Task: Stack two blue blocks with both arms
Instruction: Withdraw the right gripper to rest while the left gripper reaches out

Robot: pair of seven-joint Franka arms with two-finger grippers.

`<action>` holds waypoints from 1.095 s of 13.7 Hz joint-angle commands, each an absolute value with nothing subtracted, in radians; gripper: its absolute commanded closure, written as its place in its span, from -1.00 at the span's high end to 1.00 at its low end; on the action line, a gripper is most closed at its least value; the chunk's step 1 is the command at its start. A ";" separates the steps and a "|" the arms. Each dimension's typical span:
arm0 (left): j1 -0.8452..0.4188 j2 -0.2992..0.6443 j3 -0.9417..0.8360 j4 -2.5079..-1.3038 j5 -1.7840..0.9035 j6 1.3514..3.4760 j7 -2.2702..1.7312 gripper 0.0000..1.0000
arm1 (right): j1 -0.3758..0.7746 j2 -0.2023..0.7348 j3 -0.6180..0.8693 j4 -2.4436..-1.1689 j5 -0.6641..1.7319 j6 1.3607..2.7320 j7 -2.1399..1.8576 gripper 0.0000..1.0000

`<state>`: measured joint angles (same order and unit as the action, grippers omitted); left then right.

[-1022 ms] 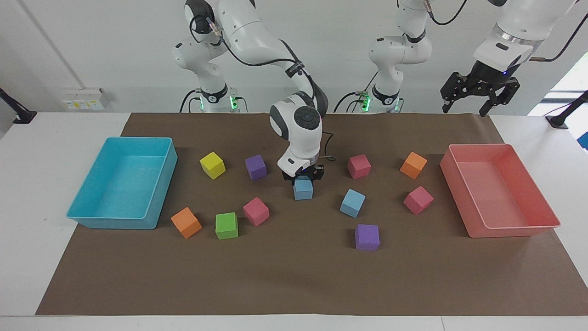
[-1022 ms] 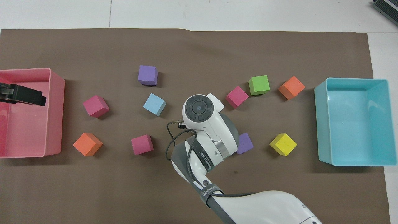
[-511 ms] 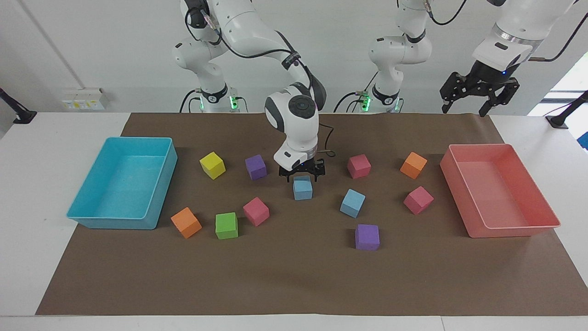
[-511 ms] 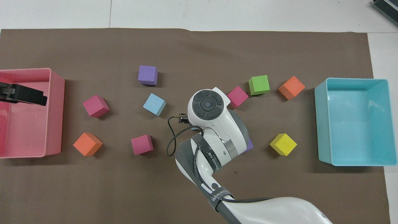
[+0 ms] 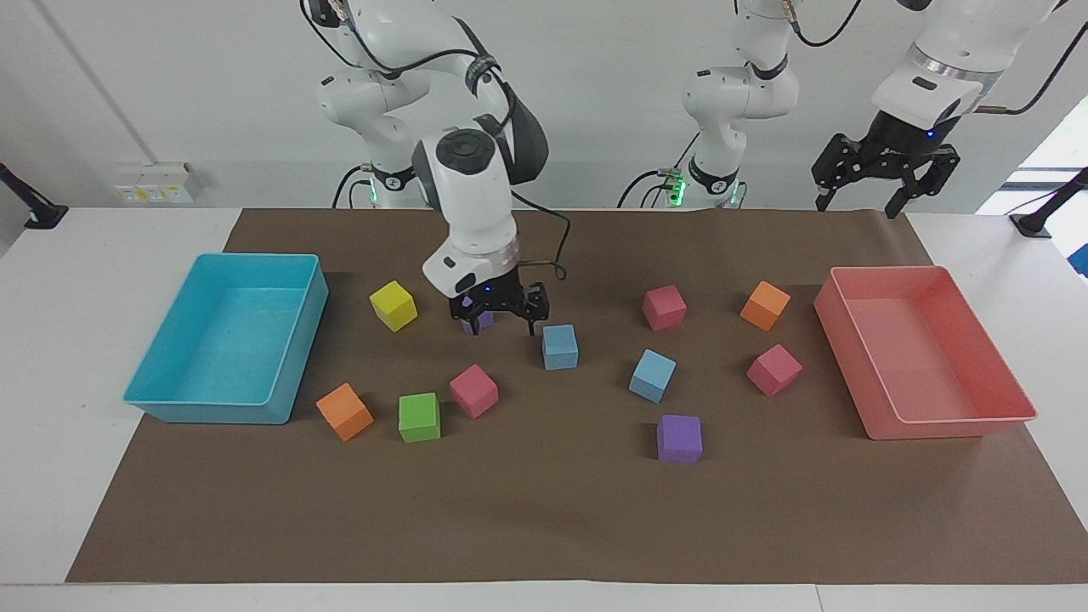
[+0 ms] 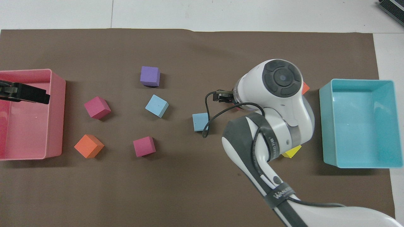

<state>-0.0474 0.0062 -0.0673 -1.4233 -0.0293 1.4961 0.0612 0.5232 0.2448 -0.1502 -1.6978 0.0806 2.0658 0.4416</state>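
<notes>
One blue block (image 5: 560, 347) (image 6: 200, 122) rests on the brown mat near its middle, with nothing touching it. The second blue block (image 5: 653, 375) (image 6: 157, 106) lies beside it, toward the left arm's end and a little farther from the robots. My right gripper (image 5: 501, 321) hangs open and empty just off the first block, raised well above the mat, in front of a purple cube (image 5: 481, 321) that it partly hides. In the overhead view the right wrist covers most of that gripper. My left gripper (image 5: 875, 183) (image 6: 25, 94) waits open, raised high over the pink tray.
A turquoise tray (image 5: 212, 412) stands at the right arm's end and a pink tray (image 5: 952, 427) at the left arm's end. Yellow (image 5: 393, 305), green (image 5: 419, 416), orange (image 5: 344, 411) (image 5: 765, 305), pink (image 5: 473, 390) (image 5: 664, 307) (image 5: 774, 370) and purple (image 5: 679, 439) cubes are scattered over the mat.
My right gripper opened, let go of the blue block on the mat, rose and swung toward the turquoise tray's end. The left arm has barely moved.
</notes>
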 commanded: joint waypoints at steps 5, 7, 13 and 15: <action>-0.103 0.037 -0.069 -1.459 -0.029 1.614 0.045 1.00 | 0.336 0.094 -0.138 -1.675 0.055 1.852 0.267 1.00; -0.141 0.072 -0.071 -1.460 -0.029 1.652 -0.014 1.00 | 0.266 0.065 -0.138 -1.641 0.055 1.755 0.235 1.00; -0.198 0.123 -0.071 -1.538 -0.029 1.771 -0.021 1.00 | 0.123 -0.017 -0.141 -1.637 0.052 1.611 0.224 1.00; -0.225 0.130 -0.071 -1.604 -0.029 1.843 -0.037 1.00 | 0.091 -0.038 -0.143 -1.626 0.032 1.560 0.168 1.00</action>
<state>-0.1913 0.1439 -0.0821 -1.5278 -0.0302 1.7691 -0.0131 0.1234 -0.0173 -0.1542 -1.6363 0.0612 1.6017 0.2199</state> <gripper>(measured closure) 0.000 0.000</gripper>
